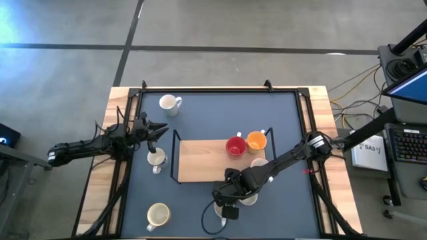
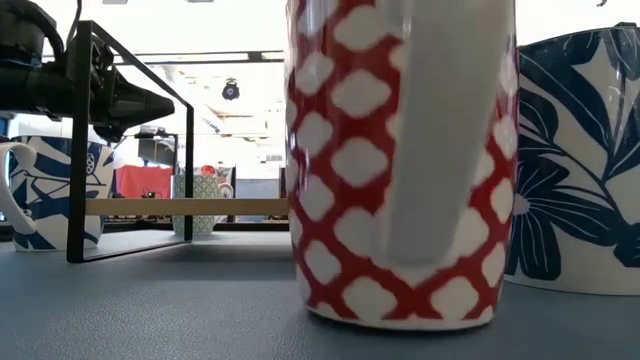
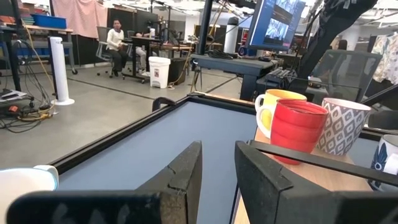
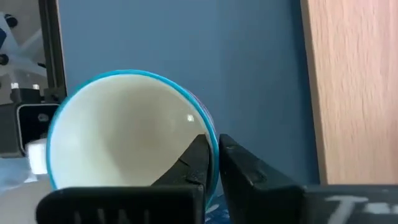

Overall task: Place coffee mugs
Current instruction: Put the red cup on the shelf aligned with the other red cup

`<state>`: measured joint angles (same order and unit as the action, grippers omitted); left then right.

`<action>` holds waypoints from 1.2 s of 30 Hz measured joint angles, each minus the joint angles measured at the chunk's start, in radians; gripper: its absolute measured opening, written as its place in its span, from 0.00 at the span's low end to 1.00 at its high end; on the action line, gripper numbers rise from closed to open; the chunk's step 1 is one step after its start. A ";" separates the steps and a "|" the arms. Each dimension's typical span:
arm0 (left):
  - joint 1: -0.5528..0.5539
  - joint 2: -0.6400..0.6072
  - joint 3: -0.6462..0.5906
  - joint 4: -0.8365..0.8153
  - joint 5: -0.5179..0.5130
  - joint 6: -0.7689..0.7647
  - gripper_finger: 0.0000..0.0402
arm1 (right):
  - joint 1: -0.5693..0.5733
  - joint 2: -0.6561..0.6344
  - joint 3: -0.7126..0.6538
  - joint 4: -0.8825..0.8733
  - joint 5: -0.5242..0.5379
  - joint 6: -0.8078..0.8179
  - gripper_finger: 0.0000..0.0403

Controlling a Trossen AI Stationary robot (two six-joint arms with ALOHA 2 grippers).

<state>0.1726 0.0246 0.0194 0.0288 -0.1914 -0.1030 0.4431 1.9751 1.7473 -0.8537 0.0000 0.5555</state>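
Observation:
The high view shows the red mug point(image 1: 235, 145) and the orange mug point(image 1: 257, 140) standing on the wooden shelf point(image 1: 200, 160), with a white mug point(image 1: 259, 163) beside them. More white mugs stand on the blue mat: one far left point(image 1: 169, 103), one by the shelf's left end point(image 1: 156, 159), one near left point(image 1: 158, 214). My right gripper point(image 1: 225, 197) is at the near middle, shut on a blue-rimmed mug point(image 4: 124, 137). My left gripper point(image 1: 162, 129) hovers open left of the shelf and touches nothing. In the left wrist view it point(image 3: 217, 146) points toward the red mug point(image 3: 298, 130). My right gripper pinches the blue-rimmed mug's rim point(image 4: 202, 121) from above, one finger point(image 4: 189, 158) inside the cup and the other outside its wall. The mug's mouth faces up. Whether its base rests on the mat does not show.
The shelf's black frame point(image 1: 176, 157) stands on the mat. A red-and-white lattice mug point(image 2: 400, 160) fills the low view close to the lens, with blue floral mugs right point(image 2: 580, 160) and left point(image 2: 45, 195) of it. A small black camera point(image 1: 230, 213) sits at the near edge.

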 joint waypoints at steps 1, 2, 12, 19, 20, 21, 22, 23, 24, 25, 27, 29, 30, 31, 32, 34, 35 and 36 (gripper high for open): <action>0.000 0.000 0.000 0.000 0.000 0.000 0.19 | 0.000 0.000 0.000 0.001 0.000 0.001 0.04; 0.000 0.000 0.000 0.000 0.000 0.000 0.19 | 0.000 0.000 0.000 0.003 -0.001 0.001 0.04; 0.000 0.001 0.000 0.000 0.000 0.000 0.19 | -0.043 -0.002 0.131 -0.063 -0.006 -0.063 0.03; 0.000 0.001 0.000 0.000 0.000 0.000 0.19 | -0.139 -0.004 0.232 -0.233 0.015 -0.163 0.03; 0.000 0.001 0.000 0.000 0.000 0.000 0.19 | -0.155 -0.004 0.236 -0.253 0.025 -0.170 0.03; 0.000 0.001 0.000 0.000 0.000 0.000 0.19 | -0.172 -0.004 0.239 -0.271 0.031 -0.177 0.03; 0.000 0.001 0.000 0.000 0.000 0.000 0.19 | -0.188 -0.004 0.240 -0.285 0.032 -0.181 0.03; 0.000 0.001 0.000 0.000 0.000 0.000 0.19 | -0.204 -0.004 0.240 -0.291 0.030 -0.186 0.03; 0.000 0.001 0.000 0.000 0.000 0.000 0.19 | -0.218 -0.004 0.240 -0.293 0.031 -0.195 0.03; 0.000 0.001 0.000 0.000 0.000 0.000 0.19 | -0.232 -0.004 0.240 -0.295 0.033 -0.204 0.03; 0.000 0.001 0.000 0.000 0.000 0.000 0.19 | -0.255 -0.004 0.237 -0.312 0.033 -0.212 0.03; 0.000 0.001 0.000 0.000 0.000 0.000 0.19 | -0.272 -0.004 0.234 -0.345 0.032 -0.218 0.03; 0.000 0.001 0.000 0.000 0.000 0.000 0.19 | -0.279 -0.004 0.234 -0.366 0.029 -0.226 0.03; 0.000 0.001 0.000 0.000 0.000 0.000 0.19 | -0.285 -0.004 0.234 -0.390 0.027 -0.231 0.03; 0.000 0.001 0.000 0.000 0.000 0.000 0.19 | -0.289 -0.004 0.234 -0.413 0.026 -0.235 0.03; 0.000 0.001 0.000 0.000 0.000 0.000 0.19 | -0.293 -0.006 0.234 -0.456 0.026 -0.239 0.03; 0.000 0.001 0.000 0.000 0.000 0.000 0.19 | -0.293 -0.007 0.234 -0.473 0.026 -0.243 0.03; 0.000 0.001 0.000 0.000 0.000 0.000 0.19 | -0.292 -0.007 0.234 -0.487 0.026 -0.249 0.03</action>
<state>0.1727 0.0254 0.0193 0.0288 -0.1914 -0.1031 0.1510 1.9679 1.9816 -1.3410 0.0260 0.3064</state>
